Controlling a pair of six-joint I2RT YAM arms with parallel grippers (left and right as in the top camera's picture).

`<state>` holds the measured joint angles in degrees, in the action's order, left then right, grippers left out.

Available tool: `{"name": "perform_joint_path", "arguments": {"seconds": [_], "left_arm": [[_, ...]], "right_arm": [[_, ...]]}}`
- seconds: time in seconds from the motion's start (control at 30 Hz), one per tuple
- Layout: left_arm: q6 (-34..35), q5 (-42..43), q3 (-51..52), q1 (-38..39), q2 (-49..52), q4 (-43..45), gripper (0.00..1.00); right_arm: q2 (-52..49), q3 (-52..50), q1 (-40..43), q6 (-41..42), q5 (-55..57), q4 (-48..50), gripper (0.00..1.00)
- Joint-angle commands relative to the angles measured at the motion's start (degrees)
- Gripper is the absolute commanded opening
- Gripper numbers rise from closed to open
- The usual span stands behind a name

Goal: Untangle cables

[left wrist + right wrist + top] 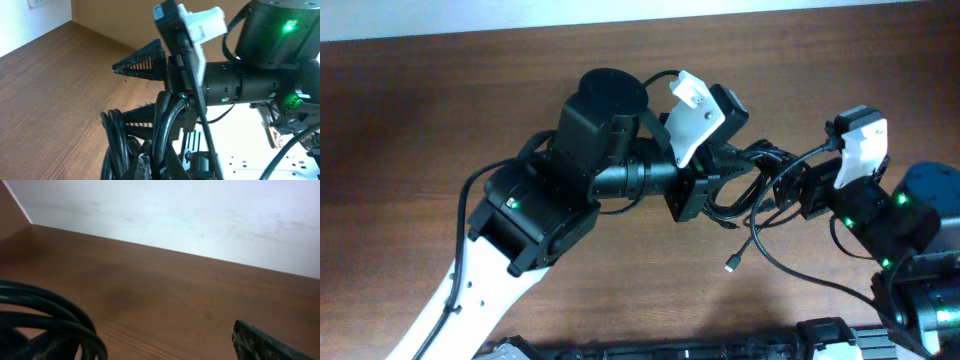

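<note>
Overhead: left arm [570, 190] is closest to the lens. Left gripper [720, 190] is clamped tight on the cables [730, 207], bunched above the table [420, 120]. One plug end [731, 265] trails loose. Right gripper [778, 190] is spread wide, just beside the bundle.
Left wrist: cables [114, 135] are pinched at the bottom edge.
Right wrist: cables [55, 315] sit lower left, one fingertip [260, 342] lower right, gripping nothing.

I can't read any lettering, label, brand, number or sign in any of my three views.
</note>
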<state>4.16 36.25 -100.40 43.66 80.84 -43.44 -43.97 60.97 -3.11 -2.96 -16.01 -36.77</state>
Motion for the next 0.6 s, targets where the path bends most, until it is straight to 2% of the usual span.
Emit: {"name": "perform_joint_path", "arguments": {"seconds": [0.0, 0.33, 0.57], "left_arm": [[0.5, 1.97, -0.63, 0.5, -1.14, 0.57, 0.0], [0.5, 1.95, -0.63, 0.44, -1.16, 0.57, 0.0], [0.13, 0.57, -0.63, 0.44, -1.27, 2.03, 0.0]], "right_arm": [[-1.97, 0.85, -0.24, 3.3, 7.93, 0.33, 0.95], [-5.7, 0.85, -0.24, 5.44, 16.37, -1.09, 0.96], [-5.64, 0.85, -0.24, 5.44, 21.64, -7.5, 0.96]]}}
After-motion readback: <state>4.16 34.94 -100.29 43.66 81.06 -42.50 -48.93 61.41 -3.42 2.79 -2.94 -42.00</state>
